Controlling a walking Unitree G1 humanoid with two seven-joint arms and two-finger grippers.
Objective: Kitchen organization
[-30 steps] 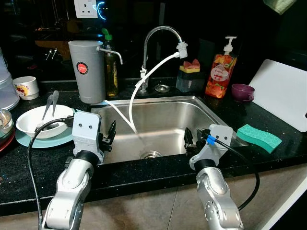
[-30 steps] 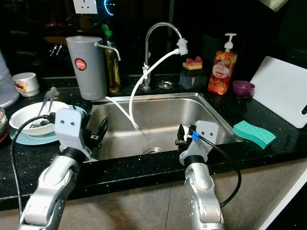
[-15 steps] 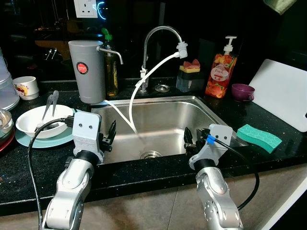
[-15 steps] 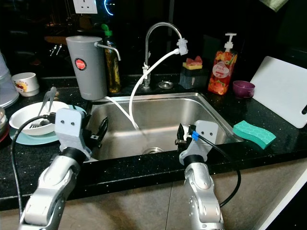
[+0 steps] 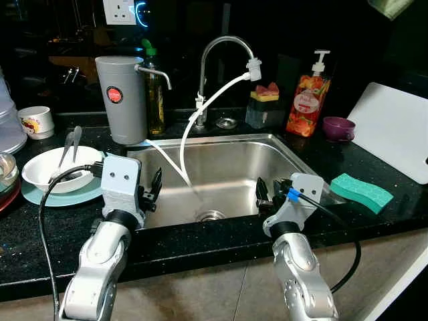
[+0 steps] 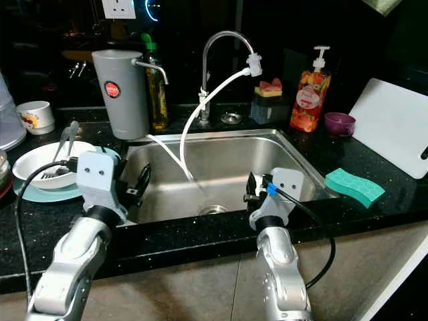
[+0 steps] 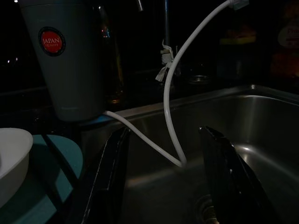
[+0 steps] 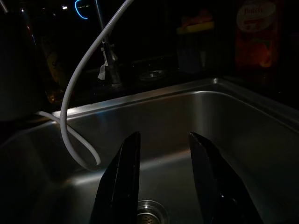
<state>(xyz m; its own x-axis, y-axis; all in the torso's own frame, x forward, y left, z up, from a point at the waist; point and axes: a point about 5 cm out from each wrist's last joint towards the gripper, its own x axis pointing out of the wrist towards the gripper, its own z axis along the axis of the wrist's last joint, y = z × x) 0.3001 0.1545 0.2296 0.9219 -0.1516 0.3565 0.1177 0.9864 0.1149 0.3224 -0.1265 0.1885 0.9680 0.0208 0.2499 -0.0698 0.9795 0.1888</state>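
Presently: left gripper and right gripper, both fingers spread and empty, poised over sink front edge, likely awaiting first pick; bowl on plate, left counter; green sponge, right counter

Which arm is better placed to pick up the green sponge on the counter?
The right, probably. The green sponge lies on the counter right of the sink, beside the right gripper, which is open. The left gripper hangs at the sink's far left edge, near the white bowl.
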